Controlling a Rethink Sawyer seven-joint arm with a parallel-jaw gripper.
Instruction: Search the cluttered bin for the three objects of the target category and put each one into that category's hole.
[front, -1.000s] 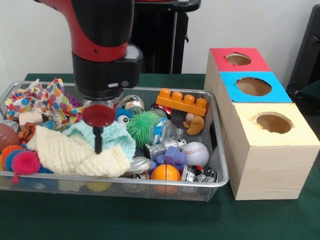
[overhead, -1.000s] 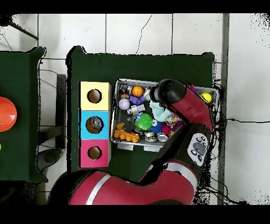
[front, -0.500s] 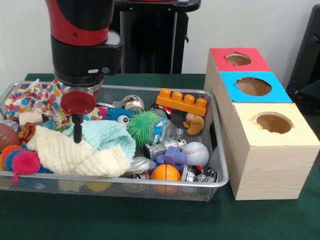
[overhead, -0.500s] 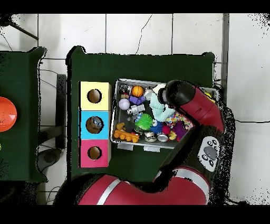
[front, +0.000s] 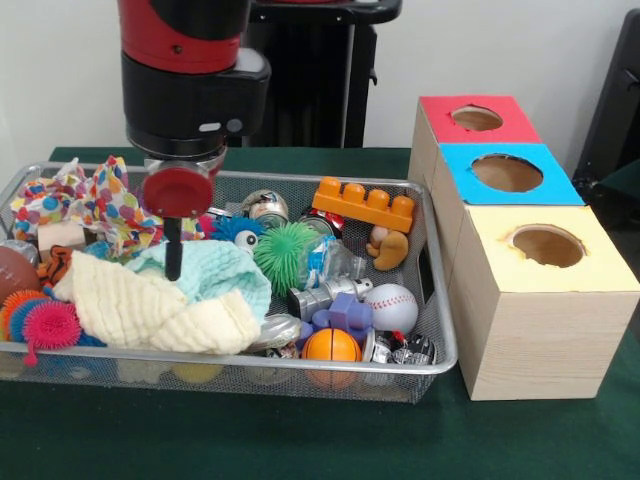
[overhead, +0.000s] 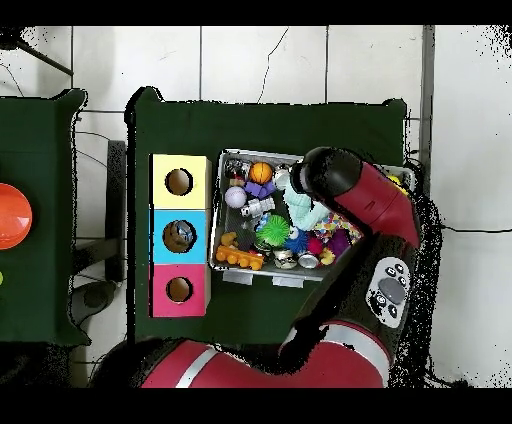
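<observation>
Front view, left to right. Wire mesh bin (front: 440, 350) sat on the green table (front: 300, 440). At its left end: a pink spiky ball (front: 50, 325), with polka-dot cloth (front: 95, 205) behind it. A cream knitted cloth (front: 150, 315) lay along the bin's front, with a mint cloth (front: 225, 275) behind its right part. The gripper (front: 173, 255) hung over these cloths, its dark tip at the mint cloth's left edge; contact could not be judged, and whether the tool was open or closed could not be told.

Right of the cloths: green spiky ball (front: 285, 255), orange toy brick (front: 363, 205) toward the back, a baseball (front: 390, 307), a small basketball (front: 331, 346) at the front rim. Target category not identifiable from the frames.

Beside the bin's right end: a row of three wooden boxes, each with a round hole on top: yellow box (front: 545, 300) nearest, blue box (front: 507, 175) in the middle, red box (front: 475, 120) farthest.
</observation>
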